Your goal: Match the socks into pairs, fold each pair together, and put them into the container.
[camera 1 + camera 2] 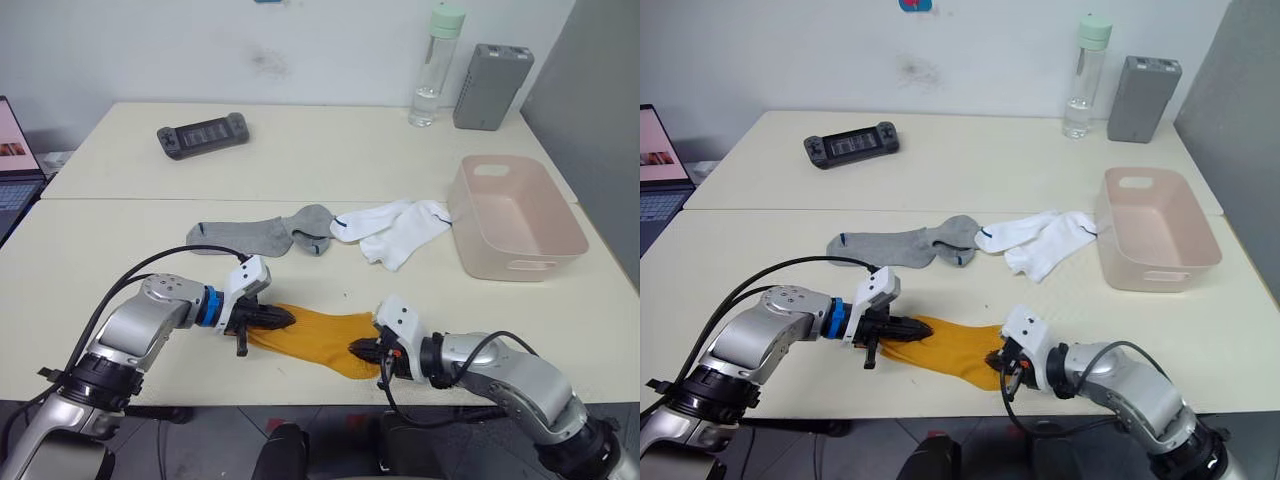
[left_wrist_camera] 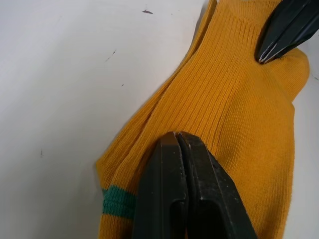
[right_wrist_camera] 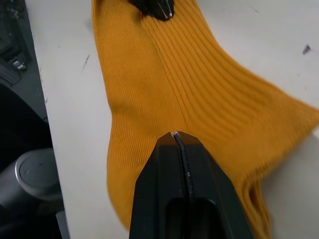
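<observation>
From the head views the orange socks (image 1: 318,340) lie flat near the table's (image 1: 120,250) front edge with the left gripper (image 1: 283,319) and right gripper (image 1: 358,349) pressing on opposite ends, and each wrist view shows ribbed orange cloth, the left one also a green stripe (image 2: 119,206), under fingers pressed together.

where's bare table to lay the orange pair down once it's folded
Bare table lies between the orange socks and the pink container, and on the near table's left, beside the grey socks. The container's inside is free. Crowded: the strip where grey and white socks lie end to end.
</observation>
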